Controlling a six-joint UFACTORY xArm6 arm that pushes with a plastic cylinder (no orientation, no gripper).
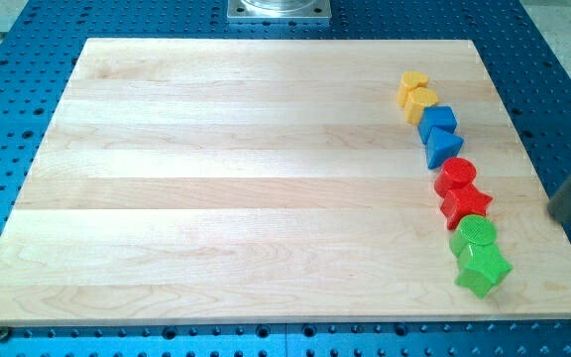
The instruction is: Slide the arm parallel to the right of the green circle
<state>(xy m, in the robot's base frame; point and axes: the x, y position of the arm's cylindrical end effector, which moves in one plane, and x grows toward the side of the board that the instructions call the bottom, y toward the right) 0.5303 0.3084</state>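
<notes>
While the bench point(216, 169) lies bare across the view's left and middle, all eight blocks stand in one curved file toward the view's right. Reading that file from its top end: a yellow heart point(413, 85) touches a yellow cylinder point(421, 101); just below sit a blue cube-like block point(438, 121) and a blue triangle point(443, 146), also touching. Next come a red circle point(456, 176) and a red star point(465, 203), packed together. The green circle point(475, 234) follows, pressed against a green star point(483, 270) at the file's bottom end.

There are no fingers on this arm, so nothing opens, closes or is held. It ends in a dark rod, entering at the view's right edge as a slanted blurred bar. My tip point(555, 213) shows at the bar's lower end, over the bench's right margin. From my tip, the green circle lies to the view's left and slightly lower, well apart, with bare wood between. The red star lies left of my tip at about the same height. My tip touches no block.
</notes>
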